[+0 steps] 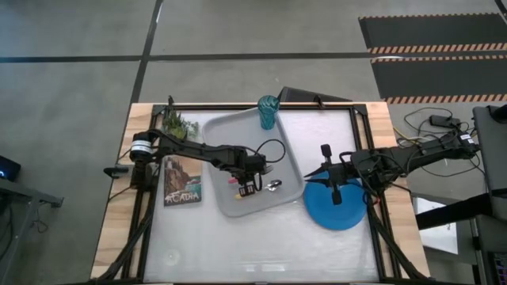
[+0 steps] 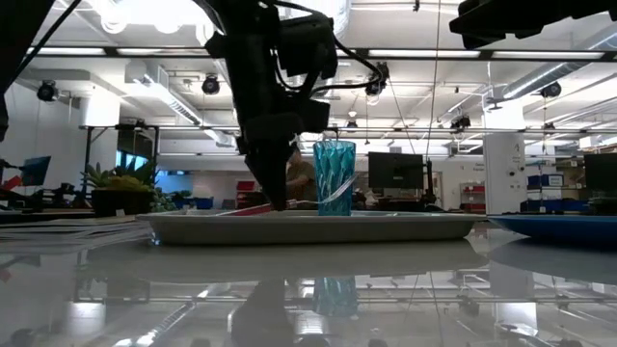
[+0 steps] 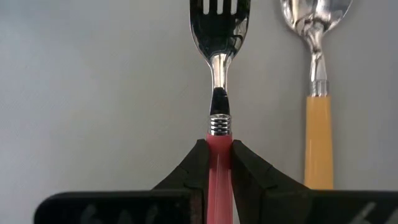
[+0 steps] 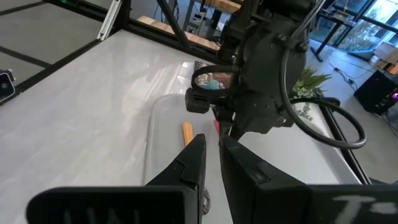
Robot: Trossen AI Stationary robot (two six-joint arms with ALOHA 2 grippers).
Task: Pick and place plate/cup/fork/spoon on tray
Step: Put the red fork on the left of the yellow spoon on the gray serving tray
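Observation:
The grey tray lies at the table's centre-left. The teal cup stands upright on its far edge and also shows in the low view. My left gripper is over the tray's near part, shut on the pink-handled fork. The orange-handled spoon lies on the tray floor beside the fork and parallel to it. The blue plate lies flat on the table right of the tray. My right gripper is shut and empty, level above the plate's left edge. My left gripper pinches the fork's pink handle between its two fingers, just behind the ribbed metal collar. The fingers come from above, pointing down, one on each side of the handle. The fork is held a little above the tray floor, its tines tipped up.
A book with a picture cover lies left of the tray, and a small green plant stands at the far left. Bare white table lies near the front edge. A black frame runs around the table.

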